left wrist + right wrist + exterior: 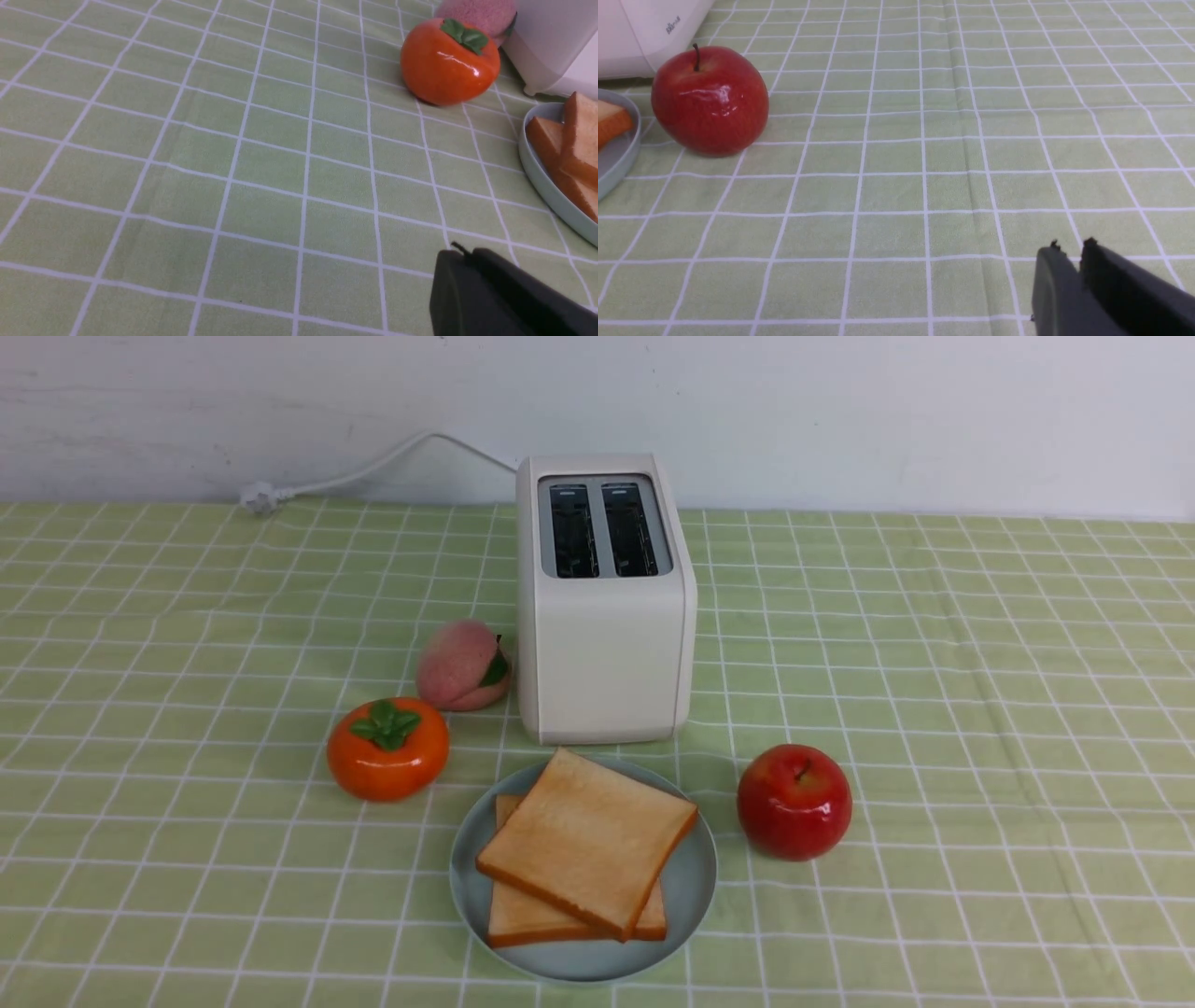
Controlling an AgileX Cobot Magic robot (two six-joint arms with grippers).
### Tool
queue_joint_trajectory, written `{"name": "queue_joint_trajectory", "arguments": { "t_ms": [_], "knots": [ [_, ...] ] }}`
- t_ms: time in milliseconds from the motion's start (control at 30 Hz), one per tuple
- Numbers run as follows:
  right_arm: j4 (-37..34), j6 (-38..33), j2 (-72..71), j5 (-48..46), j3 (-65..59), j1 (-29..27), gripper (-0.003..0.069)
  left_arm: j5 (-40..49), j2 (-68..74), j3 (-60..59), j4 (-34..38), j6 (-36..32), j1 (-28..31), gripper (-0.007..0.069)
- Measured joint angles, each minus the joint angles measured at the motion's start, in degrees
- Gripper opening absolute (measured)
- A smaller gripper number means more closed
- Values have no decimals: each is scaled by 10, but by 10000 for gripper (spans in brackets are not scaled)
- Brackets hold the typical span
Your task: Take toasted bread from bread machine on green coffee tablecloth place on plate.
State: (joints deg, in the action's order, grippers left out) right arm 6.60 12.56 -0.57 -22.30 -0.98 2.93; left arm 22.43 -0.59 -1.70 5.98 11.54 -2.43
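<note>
Two slices of toasted bread lie stacked on the plate point(689, 887): the upper slice point(588, 840) sits askew over the lower slice point(523, 922). Just behind it the bread machine point(605, 644) stands on the green coffee tablecloth point(934, 663), both slots dark and empty. Neither arm shows in the front view. My left gripper point(462, 253) hovers over bare cloth, shut on nothing, with the plate point(542, 182) and toasted bread point(579, 140) off to one side. Over cloth beyond the apple, my right gripper point(1070, 247) shows a narrow gap between its tips and holds nothing.
An orange persimmon point(387, 749) and a peach point(462, 665) sit left of the bread machine. A red apple point(794, 800) stands right of the plate. The white power cord point(373, 467) runs along the wall to the back left.
</note>
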Motion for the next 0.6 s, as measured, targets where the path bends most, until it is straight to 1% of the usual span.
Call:
{"name": "queue_joint_trajectory", "arguments": {
  "t_ms": [600],
  "knots": [
    [0, 0, 0, 0, 0, 0, 106, 0, 0, 0, 0, 0, 0, 8]
  ]
}}
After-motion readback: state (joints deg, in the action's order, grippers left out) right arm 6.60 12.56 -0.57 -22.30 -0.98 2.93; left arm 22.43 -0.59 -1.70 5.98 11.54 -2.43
